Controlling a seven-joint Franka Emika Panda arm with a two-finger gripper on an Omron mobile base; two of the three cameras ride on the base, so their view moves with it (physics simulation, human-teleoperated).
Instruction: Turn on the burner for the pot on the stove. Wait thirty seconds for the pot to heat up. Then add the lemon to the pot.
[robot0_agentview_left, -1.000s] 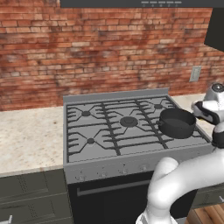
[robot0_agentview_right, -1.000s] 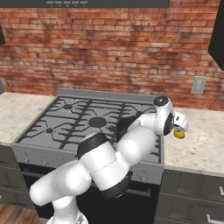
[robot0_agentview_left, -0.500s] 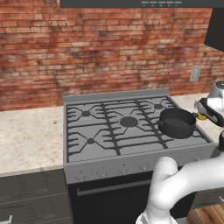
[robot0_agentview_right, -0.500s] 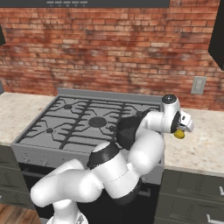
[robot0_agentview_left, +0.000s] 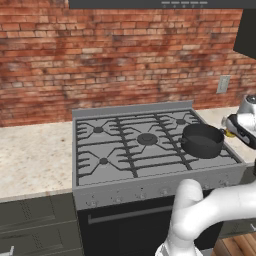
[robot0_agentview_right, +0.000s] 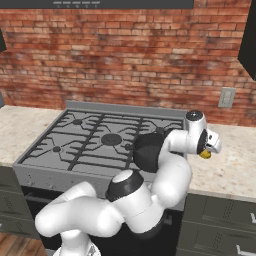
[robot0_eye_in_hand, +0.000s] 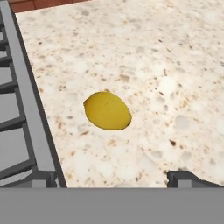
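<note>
The lemon (robot0_eye_in_hand: 107, 110) lies on the speckled counter just right of the stove (robot0_agentview_left: 131, 109), small and bright yellow. My gripper (robot0_eye_in_hand: 114, 178) hangs open above it, one dark fingertip (robot0_eye_in_hand: 188, 178) on each side and nothing between them. In the right base view the lemon (robot0_agentview_right: 205, 154) peeks out under my hand. The dark pot (robot0_agentview_left: 201, 141) sits on the stove's right front grate, left of the hand; my arm partly covers the pot (robot0_agentview_right: 146, 151). No flame shows around the pot.
A row of small knobs (robot0_agentview_left: 150, 191) runs along the stove front. The stove's raised steel edge (robot0_eye_in_hand: 27, 100) lies close to the lemon's left. A brick wall with an outlet (robot0_agentview_left: 223, 84) stands behind. Counter (robot0_agentview_left: 35, 155) extends left of the stove.
My hand has moved a little further right and lower over the counter, closing in above the lemon. Pot and lemon have stayed put; the jaws stay wide.
</note>
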